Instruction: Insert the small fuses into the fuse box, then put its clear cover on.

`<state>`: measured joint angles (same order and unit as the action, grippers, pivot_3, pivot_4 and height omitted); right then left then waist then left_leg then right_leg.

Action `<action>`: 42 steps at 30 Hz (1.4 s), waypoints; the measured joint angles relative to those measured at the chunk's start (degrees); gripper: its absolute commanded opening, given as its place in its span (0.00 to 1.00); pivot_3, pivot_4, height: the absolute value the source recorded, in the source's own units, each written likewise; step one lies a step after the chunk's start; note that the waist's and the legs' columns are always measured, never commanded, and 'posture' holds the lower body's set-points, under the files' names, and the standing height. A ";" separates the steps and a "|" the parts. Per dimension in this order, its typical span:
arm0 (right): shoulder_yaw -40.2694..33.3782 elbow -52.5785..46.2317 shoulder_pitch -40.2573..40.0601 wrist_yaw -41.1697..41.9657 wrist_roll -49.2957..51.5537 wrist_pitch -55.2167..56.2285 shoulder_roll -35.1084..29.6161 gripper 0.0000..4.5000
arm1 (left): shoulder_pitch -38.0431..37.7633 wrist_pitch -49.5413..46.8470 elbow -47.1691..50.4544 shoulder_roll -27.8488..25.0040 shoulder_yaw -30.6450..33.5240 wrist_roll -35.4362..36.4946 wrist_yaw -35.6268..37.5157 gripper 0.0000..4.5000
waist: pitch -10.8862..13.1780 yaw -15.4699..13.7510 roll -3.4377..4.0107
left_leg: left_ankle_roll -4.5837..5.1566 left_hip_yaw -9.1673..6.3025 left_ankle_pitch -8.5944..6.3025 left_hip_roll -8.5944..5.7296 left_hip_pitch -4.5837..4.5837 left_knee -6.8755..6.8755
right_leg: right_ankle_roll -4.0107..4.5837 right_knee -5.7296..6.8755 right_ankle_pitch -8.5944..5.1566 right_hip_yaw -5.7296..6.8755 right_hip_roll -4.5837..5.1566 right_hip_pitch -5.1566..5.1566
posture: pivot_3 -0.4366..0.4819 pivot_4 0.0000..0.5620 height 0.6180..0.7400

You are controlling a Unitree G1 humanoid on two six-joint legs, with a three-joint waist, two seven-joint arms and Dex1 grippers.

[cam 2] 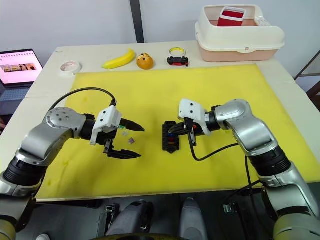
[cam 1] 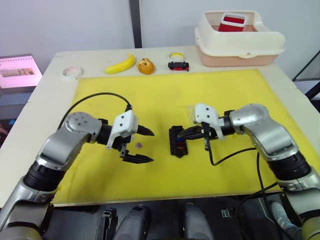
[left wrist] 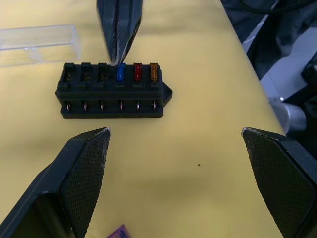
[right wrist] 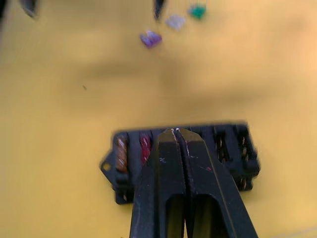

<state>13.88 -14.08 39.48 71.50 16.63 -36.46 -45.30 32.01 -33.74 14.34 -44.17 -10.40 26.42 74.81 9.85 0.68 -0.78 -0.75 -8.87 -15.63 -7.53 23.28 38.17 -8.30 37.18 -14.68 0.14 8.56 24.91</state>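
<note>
the left claw (cam 1: pixel 144 145) hovers spread wide over the yellow mat (cam 1: pixel 165 90), a purple fuse (cam 1: pixel 139 144) lying between its fingers. just right of it sits the fuse box (cam 1: pixel 177 141), long axis running away from the robot. the right claw (left wrist: pixel 119 52), pressed together, presses down on a blue fuse (left wrist: pixel 120 73) at its fourth slot, beside red and orange ones. the clear cover (left wrist: pixel 37 43) lies beyond the box.

The fuse box (left wrist: pixel 113 90) is matt black moulded plastic with small metal contacts along its side. The fuses (left wrist: pixel 136 72) seated in it look like glossy translucent plastic. The cover (left wrist: pixel 37 43) is clear, smooth plastic. The mat (cam 1: pixel 165 95) is matt yellow. The left gripper's pads (left wrist: pixel 85 173) carry a fine rough mesh texture.
</note>
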 measured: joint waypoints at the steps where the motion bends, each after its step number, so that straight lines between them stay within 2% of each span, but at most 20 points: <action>1: -1.29 -1.92 0.11 0.40 0.90 -0.60 -1.57 0.01 | 0.07 -1.06 0.01 -1.84 1.42 1.26 0.73 1.00 | 0.00 0.01 0.00 | 0.00 -0.01 0.00 0.00 0.00 0.00 | 0.00 0.00 0.00 0.01 0.00 0.01 | 0.48 0.27 1.00; 5: -6.08 -4.94 -1.56 1.64 2.99 -2.00 -8.45 0.01 | 0.00 -2.99 -1.36 -8.70 7.31 3.69 3.15 1.00 | 0.00 -0.01 0.00 | 0.00 0.00 0.00 0.00 -0.01 -0.03 | 0.00 -0.03 0.00 0.02 -0.01 0.00 | 0.48 0.27 1.00; 6: -7.48 -5.38 -3.32 2.20 3.47 -2.01 -11.03 0.10 | -0.25 -3.56 -2.63 -10.97 8.57 4.12 3.89 1.00 | 0.00 -0.09 0.00 | 0.00 0.00 0.00 0.00 -0.01 -0.03 | 0.00 -0.02 0.00 0.02 0.00 -0.01 | 0.48 0.27 1.00; 8: -9.11 -5.49 -5.56 2.84 3.75 -1.84 -13.80 0.19 | -0.51 -4.17 -4.62 -13.42 9.64 4.09 4.34 1.00 | 0.00 -0.11 0.01 | 0.01 0.02 -0.01 -0.01 -0.01 -0.02 | 0.00 -0.03 0.00 0.02 0.00 -0.01 | 0.48 0.27 1.00; 14: -18.10 -1.64 -14.46 5.33 3.83 1.13 -23.69 0.80 | -4.99 2.92 -15.53 -20.94 11.81 -0.95 6.85 1.00 | 0.04 0.02 0.07 | 0.02 0.12 -0.01 0.04 -0.03 -0.08 | 0.00 -0.02 0.00 0.01 0.00 0.03 | 0.48 0.27 1.00; 15: -19.98 -0.40 -16.41 5.62 3.66 2.32 -25.11 0.93 | -5.50 4.62 -17.52 -21.74 12.08 -1.82 7.17 1.00 | 0.04 0.01 0.07 | 0.03 0.14 -0.02 0.04 -0.03 -0.08 | 0.00 -0.03 0.00 0.01 0.00 0.02 | 0.48 0.27 1.00; 16: -21.09 0.58 -17.47 5.81 3.42 2.88 -25.82 0.99 | -5.92 5.55 -18.98 -22.35 12.32 -2.35 7.33 1.00 | 0.04 0.01 0.07 | 0.04 0.16 -0.03 0.04 -0.03 -0.08 | 0.00 -0.03 0.00 0.01 0.00 0.02 | 0.48 0.27 1.00; 23: -27.10 3.38 -24.15 6.06 2.78 6.19 -27.90 0.99 | -6.29 10.38 -23.57 -22.53 13.31 -4.22 7.82 1.00 | 0.06 0.00 0.10 | 0.05 0.20 -0.04 0.04 -0.03 -0.07 | 0.00 -0.02 0.00 -0.01 0.02 0.02 | 0.48 0.27 1.00; 27: -27.10 1.59 -22.30 4.89 4.67 4.93 -27.26 0.99 | -4.34 10.26 -22.39 -18.44 12.83 -4.28 7.24 1.00 | 0.05 0.04 0.14 | 0.05 0.21 -0.03 0.05 -0.03 -0.07 | 0.00 -0.01 0.00 -0.02 0.02 0.02 | 0.48 0.27 1.00; 29: -25.09 0.14 -19.06 4.12 5.31 4.04 -26.14 0.99 | -3.91 7.93 -21.87 -16.32 12.17 -3.32 7.14 1.00 | 0.05 0.21 0.14 | 0.06 0.22 -0.04 0.06 -0.04 -0.07 | 0.00 -0.01 0.00 -0.02 0.02 0.02 | 0.48 0.27 1.00; 31: -20.36 -2.54 -11.75 2.34 6.74 2.09 -21.87 0.99 | -1.16 1.90 -22.16 -12.59 10.19 -1.02 7.55 1.00 | 0.06 0.39 0.13 | 0.05 0.22 -0.03 0.10 -0.03 -0.04 | -0.01 0.03 0.00 -0.02 0.00 0.03 | 0.48 0.27 1.00; 35: -14.13 -6.36 -2.31 -0.96 8.84 -2.93 -16.10 0.99 | 5.00 -7.69 -25.64 -10.84 6.87 0.94 9.82 1.00 | 0.07 0.30 0.11 | 0.07 0.20 -0.05 0.07 0.04 -0.04 | -0.01 0.01 0.00 -0.01 0.00 0.11 | 0.48 0.27 1.00; 42: -9.89 -12.36 4.26 -6.91 11.92 -11.00 -10.40 0.99 | 9.66 -17.60 -34.37 -9.59 2.81 1.13 12.85 1.00 | 0.06 0.18 0.10 | 0.08 0.19 -0.05 0.05 0.06 0.01 | -0.01 0.04 0.00 -0.01 0.00 0.12 | 0.48 0.27 1.00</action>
<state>4.00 -26.44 43.74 64.60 28.55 -47.46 -55.70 41.67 -51.34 -20.03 -53.76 -7.59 27.55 87.67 9.91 0.86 -0.68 -0.67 -8.68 -15.67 -7.48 23.34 38.18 -8.31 37.22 -14.67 0.13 8.56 25.04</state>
